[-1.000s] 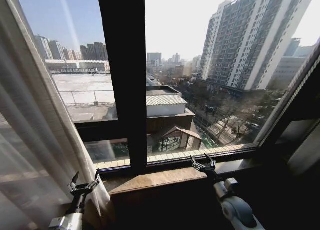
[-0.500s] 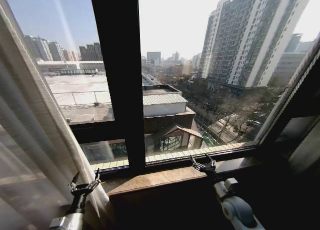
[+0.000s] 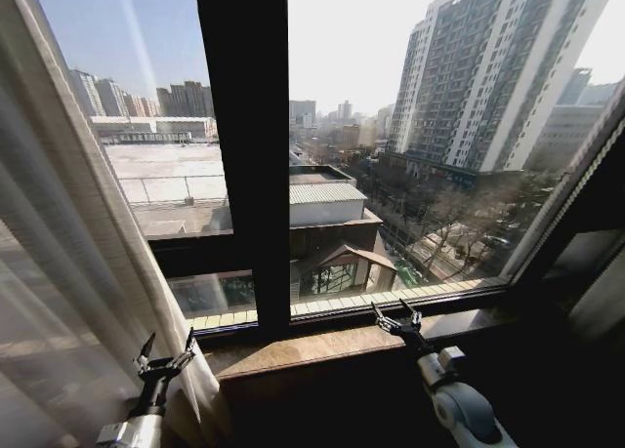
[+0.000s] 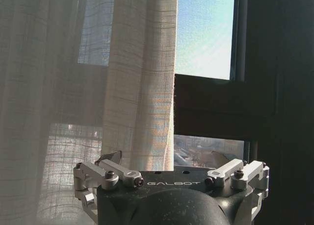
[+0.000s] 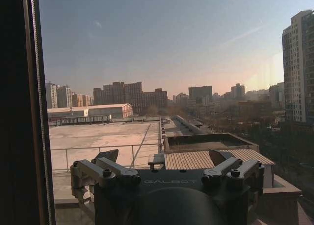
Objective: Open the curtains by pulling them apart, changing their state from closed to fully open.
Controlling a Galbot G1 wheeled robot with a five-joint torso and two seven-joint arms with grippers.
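The left curtain point(image 3: 68, 272) is a sheer cream pleated panel bunched at the left side of the window, and its edge hangs beside my left gripper point(image 3: 166, 355). That gripper is open and holds nothing. In the left wrist view the curtain point(image 4: 137, 87) hangs just beyond the open left gripper point(image 4: 167, 159). A narrow strip of the right curtain point(image 3: 562, 199) runs along the window's right edge. My right gripper point(image 3: 396, 316) stands open over the sill, apart from that strip. In the right wrist view the right gripper point(image 5: 167, 156) faces the bare glass.
A thick dark window frame bar point(image 3: 244, 155) stands upright in the middle, with a crossbar point(image 3: 195, 253) to its left. A brown sill point(image 3: 322, 346) runs below the glass. City buildings lie outside. Dark wall lies at the lower right.
The head view swung slightly right and then back. Both grippers and the curtains stand as before.
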